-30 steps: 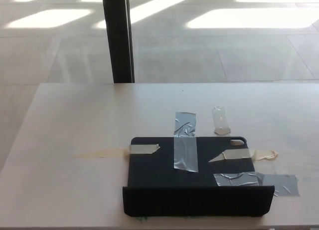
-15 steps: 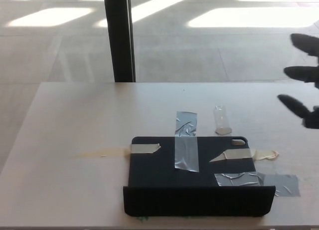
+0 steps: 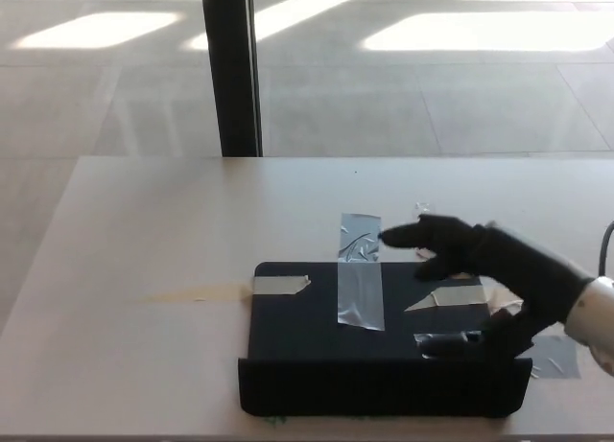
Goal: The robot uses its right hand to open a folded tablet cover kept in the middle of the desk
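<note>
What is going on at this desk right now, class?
A humanoid robot's right hand reaches in from the right, fingers spread, over the right part of a black tablet cover lying on the pale desk. The cover is fixed down with strips of grey tape and beige tape. The hand holds nothing yet. The left hand is not in view.

Right hand now over tablet cover, fingers spread

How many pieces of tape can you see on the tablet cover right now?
4: beige left edge, grey top centre, beige and grey beside the right robot hand, which may hide more.
</note>
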{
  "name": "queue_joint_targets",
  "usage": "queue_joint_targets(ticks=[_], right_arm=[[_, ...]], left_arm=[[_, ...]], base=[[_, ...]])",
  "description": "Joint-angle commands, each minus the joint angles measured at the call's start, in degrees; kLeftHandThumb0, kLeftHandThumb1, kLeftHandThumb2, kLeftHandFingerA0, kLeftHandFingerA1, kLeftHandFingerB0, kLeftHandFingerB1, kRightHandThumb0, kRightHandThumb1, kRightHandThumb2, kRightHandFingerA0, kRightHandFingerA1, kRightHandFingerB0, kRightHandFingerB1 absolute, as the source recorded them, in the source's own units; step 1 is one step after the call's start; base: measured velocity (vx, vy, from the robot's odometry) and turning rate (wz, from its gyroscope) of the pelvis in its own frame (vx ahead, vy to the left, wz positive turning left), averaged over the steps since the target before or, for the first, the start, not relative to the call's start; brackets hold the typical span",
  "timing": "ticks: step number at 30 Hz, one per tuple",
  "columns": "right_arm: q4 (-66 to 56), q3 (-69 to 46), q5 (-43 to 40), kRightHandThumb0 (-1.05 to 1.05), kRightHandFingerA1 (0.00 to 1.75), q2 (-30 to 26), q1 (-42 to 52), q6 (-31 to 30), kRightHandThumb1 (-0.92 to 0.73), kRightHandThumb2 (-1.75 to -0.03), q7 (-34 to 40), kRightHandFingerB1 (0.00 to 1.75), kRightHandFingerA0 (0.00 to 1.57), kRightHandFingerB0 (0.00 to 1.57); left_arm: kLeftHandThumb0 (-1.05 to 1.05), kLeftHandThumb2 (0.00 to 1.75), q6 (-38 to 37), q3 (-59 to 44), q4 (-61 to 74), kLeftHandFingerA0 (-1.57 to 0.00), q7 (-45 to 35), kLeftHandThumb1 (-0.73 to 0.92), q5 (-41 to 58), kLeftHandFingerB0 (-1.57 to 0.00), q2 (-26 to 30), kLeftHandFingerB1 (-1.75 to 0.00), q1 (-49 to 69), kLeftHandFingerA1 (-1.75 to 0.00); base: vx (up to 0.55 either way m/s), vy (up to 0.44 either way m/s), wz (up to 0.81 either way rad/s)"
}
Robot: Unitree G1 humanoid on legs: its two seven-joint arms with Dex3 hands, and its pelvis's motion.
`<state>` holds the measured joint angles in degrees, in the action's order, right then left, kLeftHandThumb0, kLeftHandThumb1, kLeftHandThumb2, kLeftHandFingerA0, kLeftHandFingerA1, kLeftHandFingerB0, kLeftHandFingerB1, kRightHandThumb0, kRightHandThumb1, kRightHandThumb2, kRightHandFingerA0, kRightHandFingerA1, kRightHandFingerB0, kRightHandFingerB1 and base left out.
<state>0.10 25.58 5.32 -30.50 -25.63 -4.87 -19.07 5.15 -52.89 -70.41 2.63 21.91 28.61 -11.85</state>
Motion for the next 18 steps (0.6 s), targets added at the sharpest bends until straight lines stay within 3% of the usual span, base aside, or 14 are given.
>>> queue_joint_targets(ticks=[1, 2, 4, 5, 6, 7, 8, 9, 10, 11, 12, 17, 18], right_arm=[[0.2, 7.5, 8.9, -0.75, 0.49, -4.6, -2.5, -4.2, -0.39, -0.53, -12.9, 0.32, 0.29, 0.31], [-0.3, 9.8, 12.1, -0.81, 0.55, -5.3, -2.8, -4.6, -0.47, -0.56, -13.9, 0.3, 0.21, 0.21], [-0.9, 12.1, 14.3, -0.79, 0.56, -5.8, -3.5, -6.3, -0.46, -0.56, -15.4, 0.31, 0.2, 0.21], [-1.2, 12.8, 15.4, -0.82, 0.75, -5.9, -3.7, -6.4, -0.46, -0.57, -15.6, 0.32, 0.36, 0.23], [-1.8, 14.4, 17.4, -0.85, 0.68, -6.4, -4.1, -6.9, -0.42, -0.83, -16.4, 0.38, 0.3, 0.17], [-2.4, 16.2, 20.4, -0.9, 0.77, -6.8, -4.6, -7.6, -0.39, -0.72, -17.0, 0.36, 0.41, 0.21], [-2.7, 18.0, 22.9, -0.9, 0.87, -7.1, -5.2, -7.8, -0.52, -0.57, -18.2, 0.3, 0.47, 0.23], [-3.1, 19.4, 25.1, -0.91, 1.36, -7.3, -5.4, -7.4, -0.5, -0.58, -18.4, 0.31, 0.59, 0.26], [-4.4, 22.4, 29.6, -0.97, 1.38, -7.7, -6.9, -8.5, -0.54, -0.59, -22.1, 0.33, 0.73, 0.24], [-4.9, 23.7, 31.4, -0.95, 1.29, -7.4, -7.3, -10.1, -0.52, -0.58, -23.4, 0.32, 0.75, 0.25], [-5.6, 24.8, 30.9, -0.8, 0.85, -6.3, -7.4, -14.8, -0.49, -0.56, -25.5, 0.3, 0.59, 0.2], [-5.6, 27.5, 34.1, -0.74, 0.8, -4.9, -7.1, -17.8, -0.5, -0.56, -25.2, 0.31, 0.6, 0.21], [-4.6, 27.3, 32.3, -0.72, 0.63, -4.5, -6.8, -18.6, -0.51, -0.56, -24.8, 0.32, 0.48, 0.18]], left_arm=[[-0.44, 0.84, 0.8, -0.1, -1.0, -0.87, 1.4, 0.3, 3.0, -0.74, 3.4, -0.84, -0.8, -0.93], [-0.41, 0.63, 0.9, 0.0, -1.0, -0.82, 1.6, 0.44, 3.0, -0.75, 3.5, -0.82, -0.8, -0.92], [-0.41, 0.63, 0.9, 0.4, -0.9, -0.81, 1.2, 0.45, 2.8, -0.74, 3.6, -0.82, -0.7, -0.91], [-0.4, 0.63, 0.9, 0.4, -0.9, -0.81, 1.4, 0.44, 2.9, -0.76, 3.6, -0.83, -0.8, -0.91], [-0.43, 0.86, 0.9, 0.5, -0.8, -0.83, 1.4, 0.32, 3.0, -0.73, 3.5, -0.83, -0.8, -0.91], [-0.42, 0.86, 0.9, 0.4, -0.9, -0.82, 1.4, 0.32, 3.3, -0.72, 3.6, -0.83, -0.8, -0.9], [-0.43, 0.86, 0.9, 0.4, -1.1, -0.83, 1.5, 0.32, 3.4, -0.72, 3.6, -0.82, -0.8, -0.91], [-0.44, 0.85, 0.7, 0.5, -1.3, -0.85, 0.9, 0.31, 3.4, -0.71, 3.7, -0.82, -0.7, -0.92], [-0.44, 0.85, 0.8, 0.5, -1.1, -0.85, 1.1, 0.31, 3.5, -0.72, 3.6, -0.82, -0.6, -0.92], [-0.44, 0.84, 0.7, 0.5, -1.1, -0.84, 1.1, 0.31, 3.5, -0.72, 3.6, -0.82, -0.6, -0.91], [-0.44, 0.84, 0.7, 0.5, -1.2, -0.85, 1.3, 0.31, 3.5, -0.72, 3.6, -0.82, -0.6, -0.92], [-0.5, 0.83, 0.6, 1.2, -1.2, -0.87, 1.1, 0.3, 3.1, -0.64, 3.6, -0.78, -0.4, -0.93], [-0.49, 0.82, 0.7, 1.1, -1.1, -0.88, 1.2, 0.3, 3.4, -0.66, 3.6, -0.79, -0.5, -0.93]], base=[[0.0, 0.0, 0.0], [0.0, 0.0, 0.0], [0.0, 0.0, 0.0], [0.0, 0.0, 0.0], [0.0, 0.0, 0.0], [0.0, 0.0, 0.0], [0.0, 0.0, 0.0], [0.0, 0.0, 0.0], [0.0, 0.0, 0.0], [0.0, 0.0, 0.0], [0.0, 0.0, 0.0], [0.0, 0.0, 0.0], [0.0, 0.0, 0.0]])
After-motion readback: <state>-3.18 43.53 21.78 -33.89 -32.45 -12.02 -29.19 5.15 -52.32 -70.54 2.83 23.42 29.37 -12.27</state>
